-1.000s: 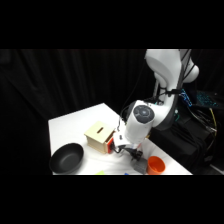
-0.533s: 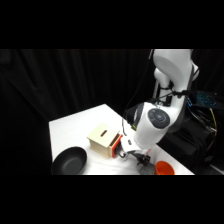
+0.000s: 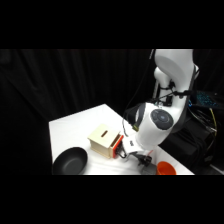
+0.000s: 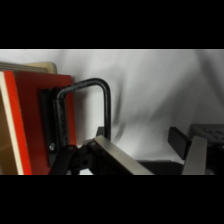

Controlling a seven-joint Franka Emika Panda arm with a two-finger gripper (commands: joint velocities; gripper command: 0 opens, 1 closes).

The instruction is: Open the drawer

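Arm moved level over last second; gripper (image 4: 145,157) now at drawer (image 3: 118,145) front, lower centre of side view. Jaws spread wide, one finger (image 4: 117,157) behind black loop handle (image 4: 85,112), nothing clamped. Drawer looks unopened; pull next.

Your drawer (image 4: 30,117) shows a red-orange front with a pale cream stripe down one edge, and its loop handle (image 4: 87,107) is black on a black mount. You see the box (image 3: 104,139) around it in pale, plain wood with a dark slot on top. The table (image 3: 75,127) is white, as is the arm (image 3: 155,122). The pan (image 3: 70,162) is black, the bowl (image 3: 166,168) orange. The gripper (image 4: 150,160) has silver-grey fingers on black linkage. The backdrop is black.
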